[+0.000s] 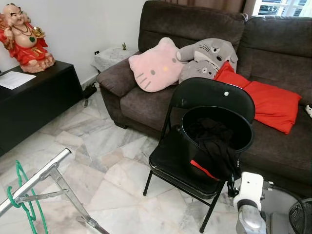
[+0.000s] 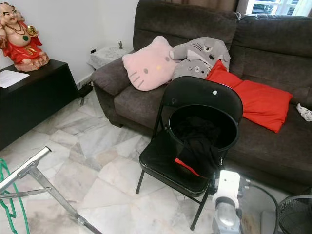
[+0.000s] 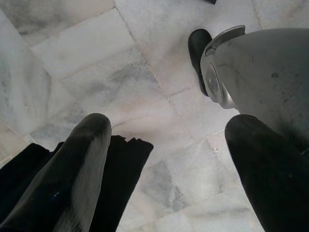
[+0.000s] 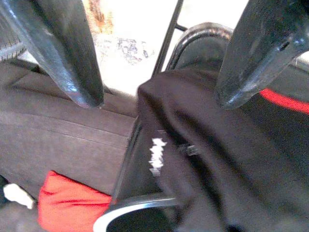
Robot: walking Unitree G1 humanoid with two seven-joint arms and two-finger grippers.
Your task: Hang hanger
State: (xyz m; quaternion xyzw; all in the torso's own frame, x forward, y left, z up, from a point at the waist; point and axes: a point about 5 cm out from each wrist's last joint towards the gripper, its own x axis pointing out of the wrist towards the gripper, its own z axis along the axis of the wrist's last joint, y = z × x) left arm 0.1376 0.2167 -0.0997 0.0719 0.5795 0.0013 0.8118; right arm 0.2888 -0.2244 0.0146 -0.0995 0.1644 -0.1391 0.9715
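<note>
Right tool point(image 4: 159, 104) wide open, holding nothing, fingertips just over the black cloth point(image 4: 207, 159) hanging off the bin point(image 1: 217, 127) on the chair point(image 1: 195, 161). Left tool point(image 3: 169, 145) open too, over bare floor point(image 3: 96, 63). Green hanger point(image 1: 22, 195) on the rack point(image 1: 39, 178) far left w/ open floor between.

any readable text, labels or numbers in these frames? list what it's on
None readable.
White print on the black garment draped over the bucket rim: too blurred to read.
White paper on the black cabinet: marks too small to read.
The right pincer is open near the garment's print.
</note>
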